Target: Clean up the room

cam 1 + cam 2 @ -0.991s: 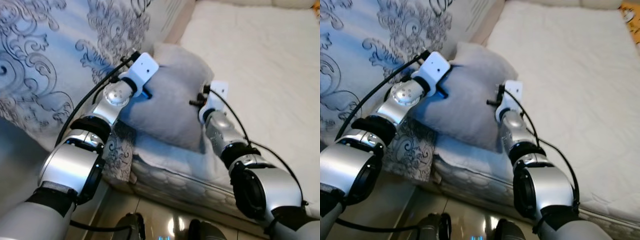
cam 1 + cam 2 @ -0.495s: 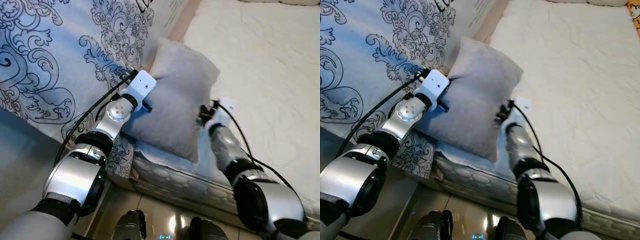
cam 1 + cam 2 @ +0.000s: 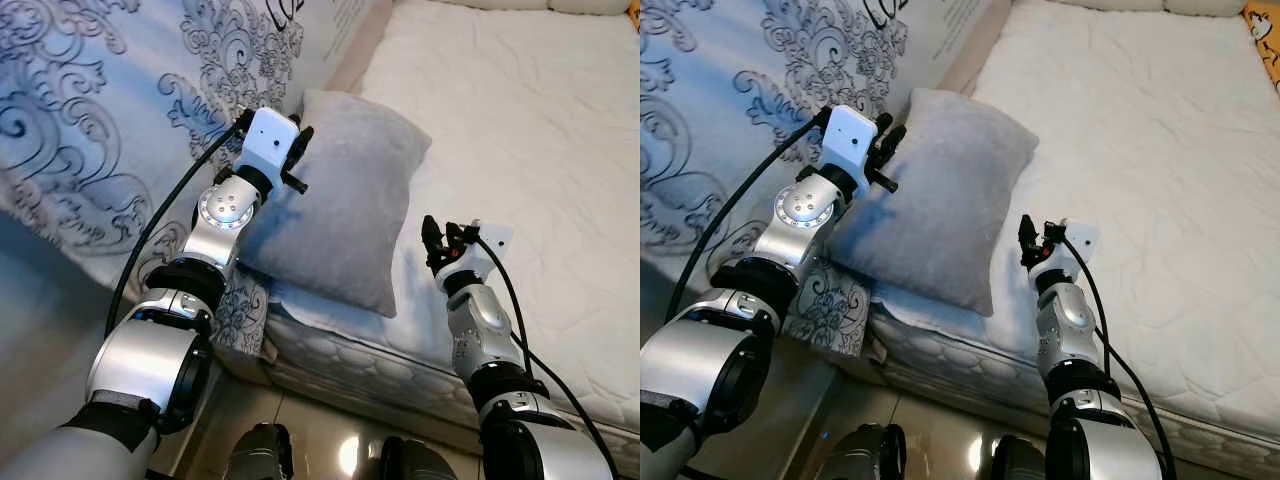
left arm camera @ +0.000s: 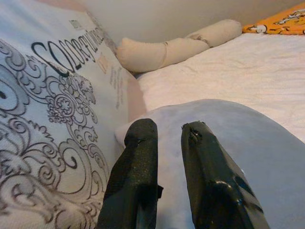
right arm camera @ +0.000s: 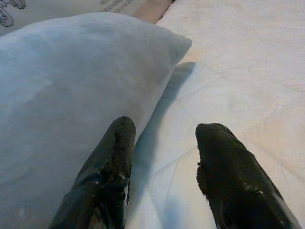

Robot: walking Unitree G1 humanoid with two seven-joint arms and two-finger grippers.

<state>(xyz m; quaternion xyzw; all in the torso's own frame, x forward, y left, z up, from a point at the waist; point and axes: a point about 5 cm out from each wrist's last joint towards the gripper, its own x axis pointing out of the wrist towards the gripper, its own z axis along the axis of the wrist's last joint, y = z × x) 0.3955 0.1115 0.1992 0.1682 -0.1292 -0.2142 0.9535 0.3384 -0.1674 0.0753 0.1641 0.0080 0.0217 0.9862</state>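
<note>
Black and rubbery, the two long fingers of the left gripper [image 4: 164, 138] stand a narrow gap apart with nothing between them, poised just above the near upper edge of the grey pillow [image 3: 345, 195]; from the head the same gripper [image 3: 885, 150] shows at the pillow's left border, close to it, though actual contact cannot be judged. The right gripper [image 5: 164, 143] has its fingers spread wider, also holding nothing, one fingertip [image 5: 119, 138] a little clear of the pillow's side and the other over the bare white mattress [image 5: 238, 71]; from the head it sits just beside the pillow's right edge [image 3: 440, 240]. The pillow lies at the near left corner of the mattress [image 3: 1160, 150], leaning with its left side against a pale blue fabric panel printed with dark scrollwork [image 3: 90, 110], and its lower corner reaches toward the quilted mattress edge [image 3: 350, 350]. Lettering is printed near the top of that patterned panel [image 4: 66, 45]. Farther along the bed, in the left wrist view, a cream bolster [image 4: 176, 45] lies across the head end below a plain wall, and an orange patterned cloth [image 4: 281, 21] shows at the far corner; the same orange cloth peeks in at the right eye view's upper corner [image 3: 1265, 30]. Below the bed a glossy tiled floor [image 3: 330, 440] reflects light.
</note>
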